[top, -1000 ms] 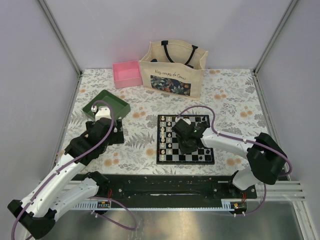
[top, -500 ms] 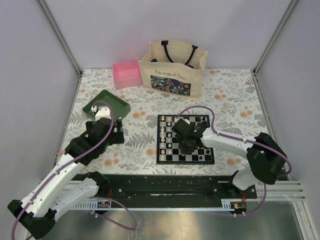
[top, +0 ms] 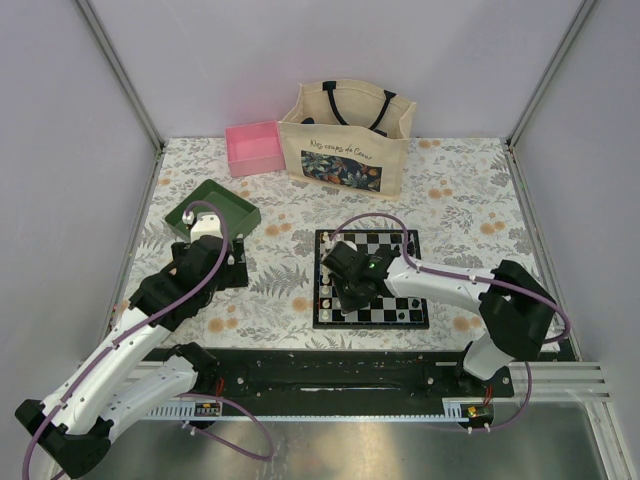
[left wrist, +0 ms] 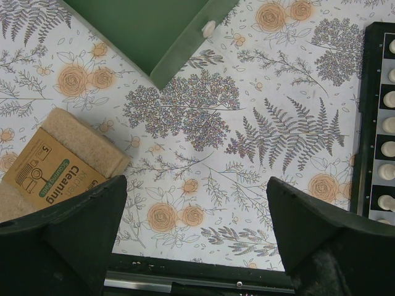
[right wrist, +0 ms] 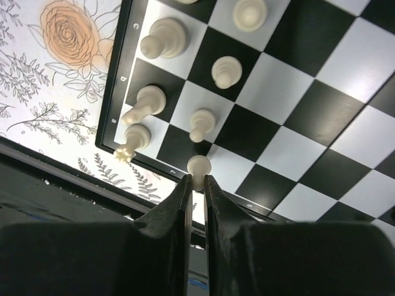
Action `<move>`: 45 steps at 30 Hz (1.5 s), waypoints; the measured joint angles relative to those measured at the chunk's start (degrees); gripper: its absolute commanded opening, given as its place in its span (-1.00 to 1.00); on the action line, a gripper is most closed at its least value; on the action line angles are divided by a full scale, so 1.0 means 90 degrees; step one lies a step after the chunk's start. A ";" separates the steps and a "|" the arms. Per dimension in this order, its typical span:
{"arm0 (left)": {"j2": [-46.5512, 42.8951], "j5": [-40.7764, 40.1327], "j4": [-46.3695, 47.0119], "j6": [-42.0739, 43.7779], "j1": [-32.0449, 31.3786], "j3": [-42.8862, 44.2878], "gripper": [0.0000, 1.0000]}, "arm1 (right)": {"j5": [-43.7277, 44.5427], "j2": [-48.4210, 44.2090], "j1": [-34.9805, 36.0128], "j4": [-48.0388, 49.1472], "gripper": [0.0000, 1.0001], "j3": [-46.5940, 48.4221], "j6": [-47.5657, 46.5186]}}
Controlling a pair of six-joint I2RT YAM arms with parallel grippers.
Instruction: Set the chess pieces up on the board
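Observation:
The board point(top: 380, 300) lies right of centre, its checks filling the right wrist view point(right wrist: 308, 111). Cream-white chess pieces point(right wrist: 160, 40) stand along its left side, and their column shows at the right edge of the left wrist view point(left wrist: 389, 123). My right gripper point(right wrist: 196, 180) is shut on a cream-white pawn point(right wrist: 199, 165), held over the board's near left corner point(top: 345, 290). My left gripper point(left wrist: 197, 203) is open with nothing between its fingers, over the floral cloth left of the board point(top: 205, 250).
A green tray point(top: 212, 207) holds one small cream piece point(left wrist: 208, 28) at its rim. A sponge pack point(left wrist: 52, 169) lies by the left fingers. A pink box point(top: 255, 147) and a tote bag point(top: 347, 137) stand at the back.
My right gripper has closed on the pawn and moved left and nearer, from the board's middle to its near left corner. The left arm has not moved.

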 measured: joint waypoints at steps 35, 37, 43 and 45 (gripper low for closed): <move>0.0000 -0.0002 0.0000 0.0000 0.0000 0.0000 0.98 | -0.0112 0.0359 0.0236 0.0136 -0.19 0.0158 0.0158; 0.0000 -0.0002 0.0000 0.0000 0.0000 0.0000 0.98 | -0.0085 0.0291 0.0236 0.0112 -0.11 0.0160 0.0153; 0.0015 -0.0005 0.0000 0.0000 0.0000 0.0000 0.98 | 0.0410 -0.0699 0.0236 -0.0102 0.50 0.0036 0.0095; 0.0058 -0.0005 0.0000 0.0002 0.0000 0.0000 0.98 | 0.0721 -0.1316 0.0180 -0.0119 0.64 -0.0107 0.0044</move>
